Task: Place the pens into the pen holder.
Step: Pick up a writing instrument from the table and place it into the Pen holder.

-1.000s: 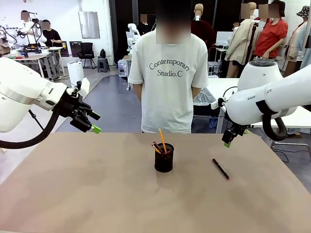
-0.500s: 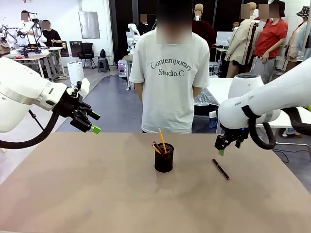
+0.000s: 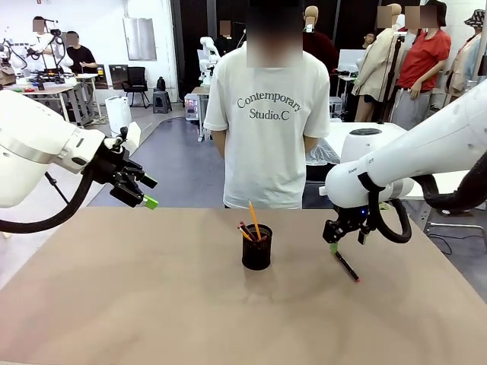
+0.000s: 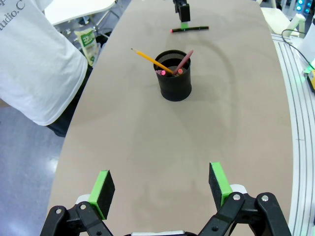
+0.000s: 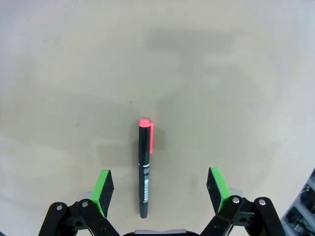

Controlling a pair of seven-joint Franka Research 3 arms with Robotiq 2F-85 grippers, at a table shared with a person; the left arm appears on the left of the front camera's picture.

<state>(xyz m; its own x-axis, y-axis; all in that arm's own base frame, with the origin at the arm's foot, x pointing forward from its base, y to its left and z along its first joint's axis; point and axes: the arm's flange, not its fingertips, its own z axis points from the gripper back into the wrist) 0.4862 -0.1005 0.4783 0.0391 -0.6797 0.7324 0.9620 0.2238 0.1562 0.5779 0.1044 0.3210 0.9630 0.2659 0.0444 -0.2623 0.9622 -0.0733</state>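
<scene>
Right hand (image 5: 156, 189) spread wide, holding nothing, black pen (image 5: 144, 167) lying between its fingers

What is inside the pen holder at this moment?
The pen holder holds a yellow-orange pen and a reddish-brown pen, both leaning out, and more with pink and orange ends at the rim. Their lower ends are hidden by the mesh wall.

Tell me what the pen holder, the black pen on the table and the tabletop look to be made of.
Pen holder: likely black metal mesh, matte, with a solid rim; the fine weave is hard to make out.
Black pen: probably plastic, smooth with a slight sheen, white print on the barrel, red cap end and clip.
Tabletop: a flat, matte tan surface, perhaps laminate or board; the pictures leave it open.
</scene>
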